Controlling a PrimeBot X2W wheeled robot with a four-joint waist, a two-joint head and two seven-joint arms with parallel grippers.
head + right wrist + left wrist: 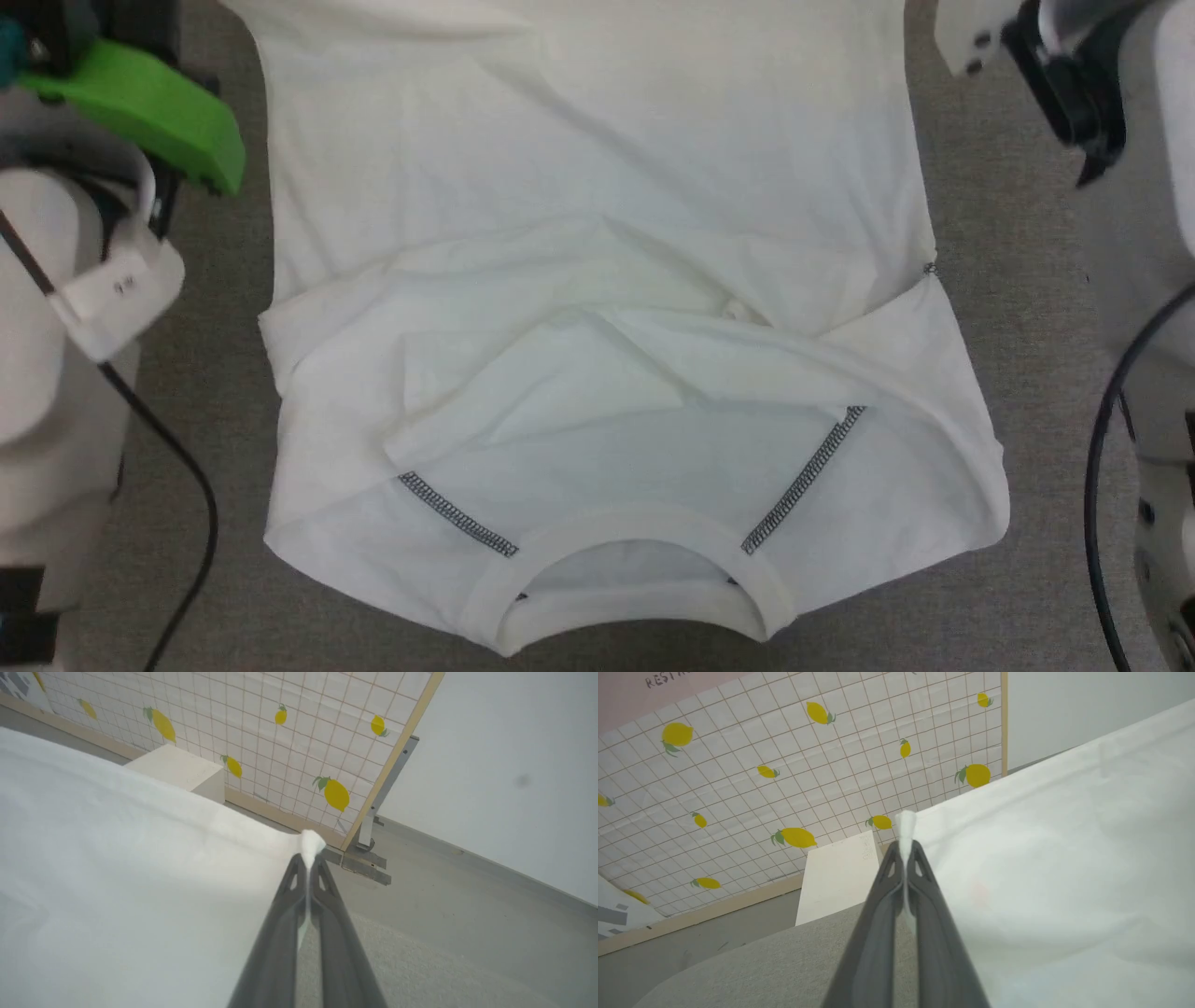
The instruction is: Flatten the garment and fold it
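The white garment [597, 233] lies on the grey table with its round collar [644, 532] toward me and two dark zigzag seams beside it. Its far part is lifted and stretched taut. In the left wrist view my left gripper [906, 851] is shut on one far corner of the garment [1055, 858], a small tuft of cloth poking out past the tips. In the right wrist view my right gripper [307, 861] is shut on the other far corner of the garment [117, 868] in the same way. The middle of the cloth is creased, with folded sleeves.
The grey table [1018, 373] shows on both sides of the cloth. A rigid white box [838, 877] stands on the floor beyond the table's edge, before a lemon-patterned grid screen [784, 774]. A metal screen foot [366, 858] and plain wall are on the right.
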